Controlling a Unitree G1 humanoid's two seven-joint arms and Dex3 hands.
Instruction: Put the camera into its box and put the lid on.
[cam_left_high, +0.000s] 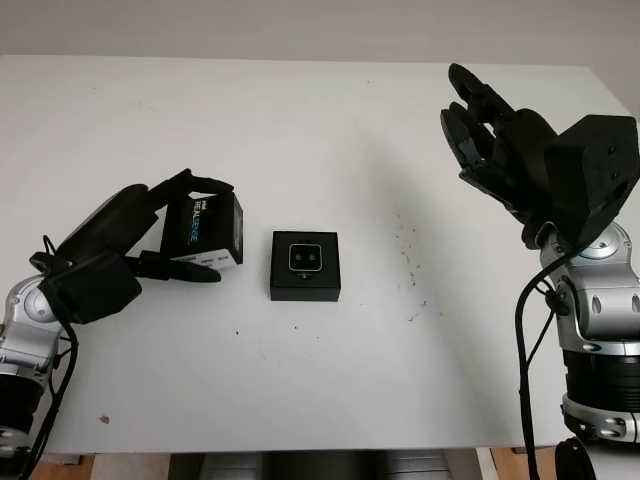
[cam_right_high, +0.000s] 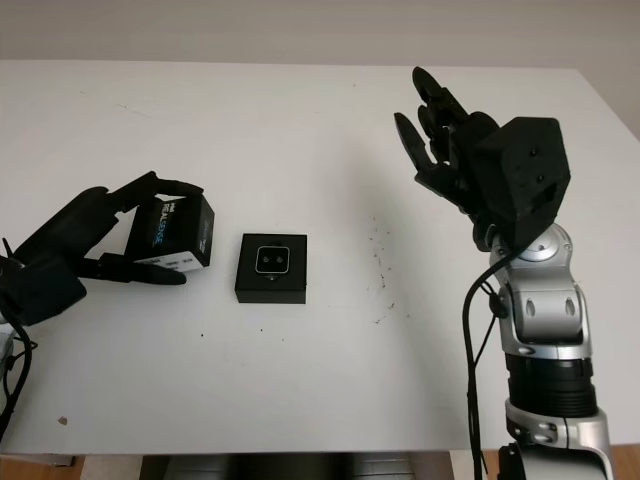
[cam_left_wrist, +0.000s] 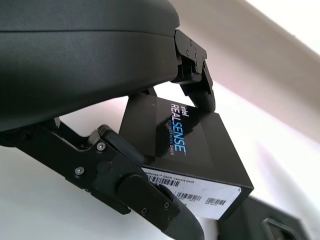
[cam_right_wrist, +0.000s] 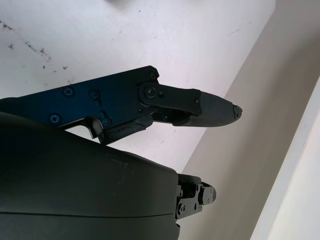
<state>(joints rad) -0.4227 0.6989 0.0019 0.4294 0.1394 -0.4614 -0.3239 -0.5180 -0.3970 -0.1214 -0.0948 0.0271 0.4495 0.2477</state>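
We see the left hand (cam_left_high: 150, 235) clamped on the lid (cam_left_high: 208, 230), tilted, low over the table (cam_left_high: 330, 130), just left of the box (cam_left_high: 305, 265). The camera (cam_left_high: 305, 258) sits in the box, mid-table, well clear of all edges. The right hand (cam_left_high: 495, 130) hangs open, raised at far right.

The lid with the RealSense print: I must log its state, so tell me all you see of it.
The lid is a black, glossy, cardboard-looking box top with blue and white lettering and a white barcode label along one side. The left robot hand grips it, tilted, a finger over its upper edge, others below. It sits left of the open box, apart from it.
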